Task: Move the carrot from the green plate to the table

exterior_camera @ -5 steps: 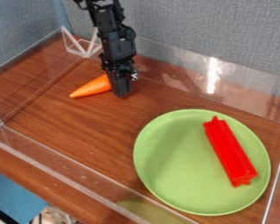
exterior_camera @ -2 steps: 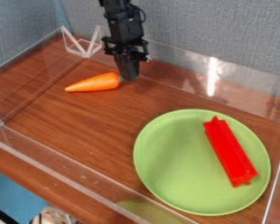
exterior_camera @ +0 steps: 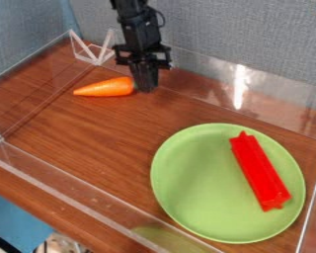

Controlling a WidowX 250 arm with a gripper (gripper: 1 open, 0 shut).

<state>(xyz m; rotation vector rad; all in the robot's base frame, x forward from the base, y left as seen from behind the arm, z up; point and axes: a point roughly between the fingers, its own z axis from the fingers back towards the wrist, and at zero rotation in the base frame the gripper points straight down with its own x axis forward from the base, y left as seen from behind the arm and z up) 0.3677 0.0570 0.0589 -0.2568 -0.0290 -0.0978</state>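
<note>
The carrot (exterior_camera: 103,88) is a small orange toy lying on its side on the brown wood-grain table (exterior_camera: 82,148), at the back left, well away from the green plate (exterior_camera: 213,188). My gripper (exterior_camera: 147,85) hangs just right of the carrot's thick end, pointing steeply down with its black fingers together and nothing between them. I cannot tell whether it touches the carrot. The plate sits at the front right and carries only a long red block (exterior_camera: 260,170).
Clear acrylic walls (exterior_camera: 240,84) run along the table's edges. A small clear triangular brace (exterior_camera: 90,47) sits in the back left corner behind the carrot.
The carrot has slid back and swung round, from lying under the fingertips to lying beside them. The gripper has lifted a little and rolled about its own axis.
</note>
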